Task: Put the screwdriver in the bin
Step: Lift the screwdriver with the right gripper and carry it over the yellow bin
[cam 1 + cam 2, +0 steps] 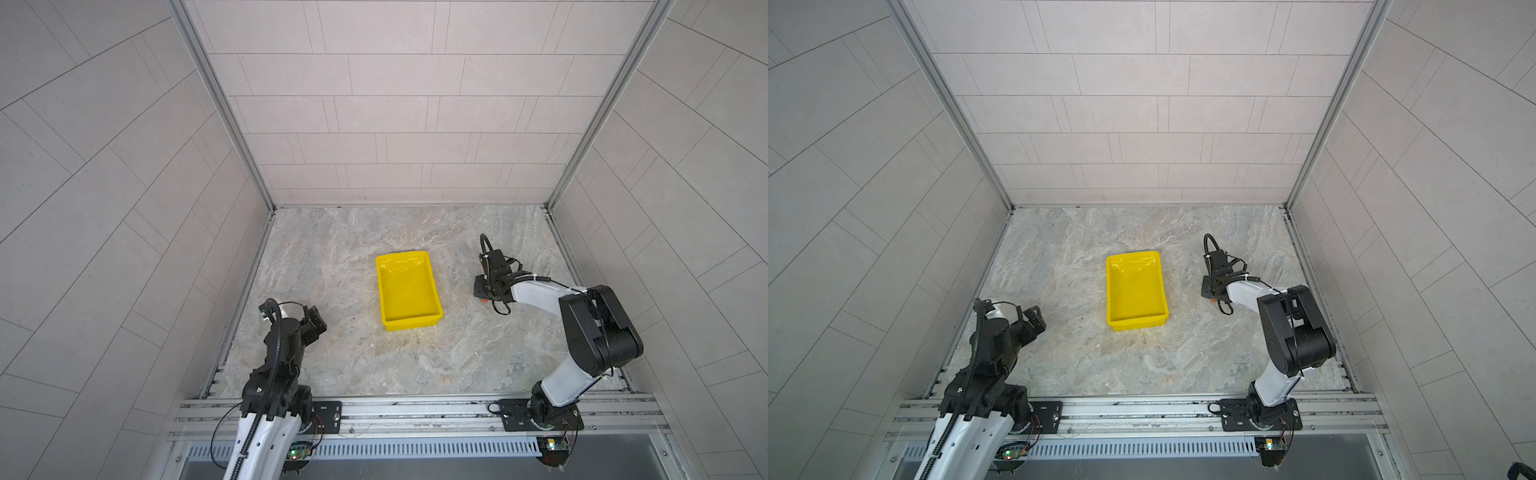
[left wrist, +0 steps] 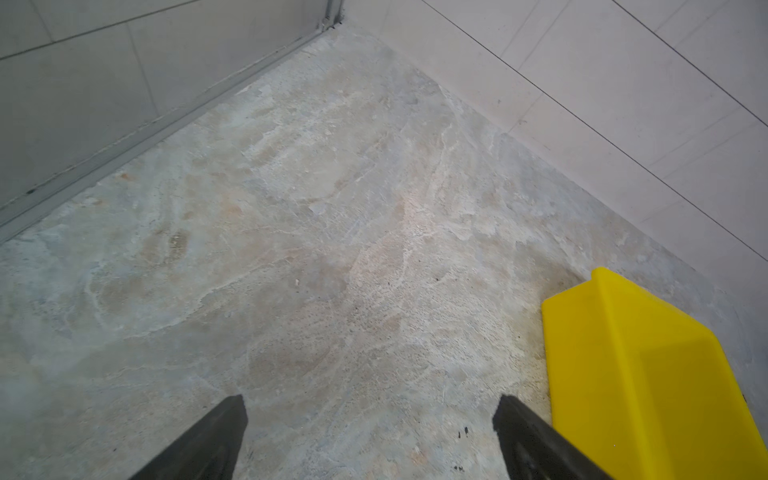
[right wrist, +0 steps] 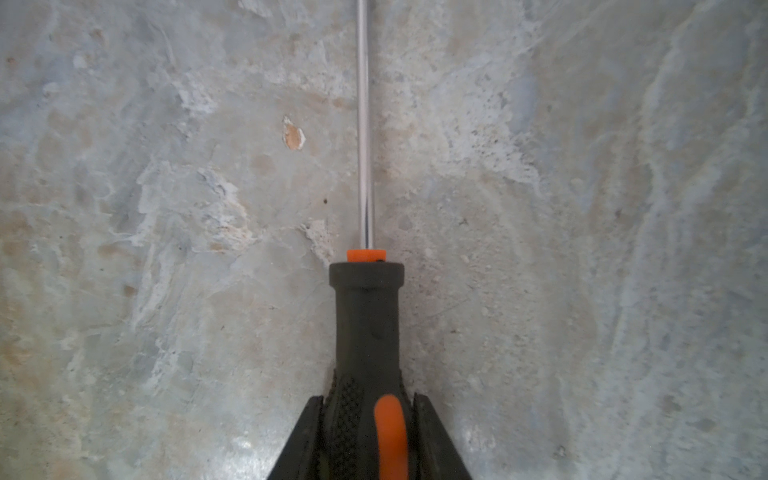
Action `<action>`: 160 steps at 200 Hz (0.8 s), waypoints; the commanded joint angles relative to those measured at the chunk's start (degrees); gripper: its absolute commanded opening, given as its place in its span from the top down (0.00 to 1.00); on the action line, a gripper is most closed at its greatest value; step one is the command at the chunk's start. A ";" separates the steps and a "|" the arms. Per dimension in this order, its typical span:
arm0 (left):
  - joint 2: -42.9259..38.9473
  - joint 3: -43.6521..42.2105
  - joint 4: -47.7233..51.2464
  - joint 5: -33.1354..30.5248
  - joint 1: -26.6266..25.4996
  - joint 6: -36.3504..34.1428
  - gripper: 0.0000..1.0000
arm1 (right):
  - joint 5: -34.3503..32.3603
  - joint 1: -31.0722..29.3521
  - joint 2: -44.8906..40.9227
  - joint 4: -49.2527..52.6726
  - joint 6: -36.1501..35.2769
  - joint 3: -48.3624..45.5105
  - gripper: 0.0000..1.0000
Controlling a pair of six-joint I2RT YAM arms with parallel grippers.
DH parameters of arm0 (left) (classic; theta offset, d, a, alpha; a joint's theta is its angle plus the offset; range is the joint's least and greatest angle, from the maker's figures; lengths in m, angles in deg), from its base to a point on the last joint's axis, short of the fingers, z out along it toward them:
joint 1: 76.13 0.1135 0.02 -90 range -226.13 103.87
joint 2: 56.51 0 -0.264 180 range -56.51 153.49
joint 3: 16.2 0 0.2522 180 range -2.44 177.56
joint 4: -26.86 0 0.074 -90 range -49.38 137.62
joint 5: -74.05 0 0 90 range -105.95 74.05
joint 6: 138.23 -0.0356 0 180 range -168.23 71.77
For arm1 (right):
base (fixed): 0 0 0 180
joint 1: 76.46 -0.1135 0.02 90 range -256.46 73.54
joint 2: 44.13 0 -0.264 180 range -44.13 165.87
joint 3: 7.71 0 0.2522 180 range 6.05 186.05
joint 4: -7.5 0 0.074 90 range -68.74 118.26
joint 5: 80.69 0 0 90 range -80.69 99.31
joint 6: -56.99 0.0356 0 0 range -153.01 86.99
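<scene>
Your bench (image 1: 415, 365): stone-patterned top. The bin (image 1: 413, 322) sits about mid-bench, long sides running front to back.

Your left gripper (image 2: 370, 405) hovers near the bench's left edge, toward the front. Its jaws are spread wide and hold nothing, and a bin corner shows just beside one finger.

Your right gripper (image 3: 368, 401) is low between the bin and the right edge, clamped on the screwdriver (image 3: 365, 316) at its black-and-orange handle. The shaft runs close along the bench. Cannot tell if it is lifted.

You see: bright yellow bin (image 1: 409, 291); screwdriver (image 3: 365, 324), black handle, orange bands, silvery shaft; grey-beige marbled worktop (image 1: 332, 257); pale tiled walls (image 1: 415, 104).
</scene>
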 commanded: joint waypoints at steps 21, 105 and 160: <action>10.26 1.70 -4.80 -4.27 -8.70 -3.32 0.00 | -2.25 -0.60 -3.28 2.00 0.23 -2.18 0.92; 12.14 1.62 -5.35 -12.50 -12.95 -2.04 0.00 | -6.44 -4.59 -20.69 20.12 2.38 -2.35 1.00; 7.14 0.12 -5.11 -12.64 -12.95 -2.11 0.00 | -13.33 -20.51 -33.25 19.71 9.98 -3.27 1.00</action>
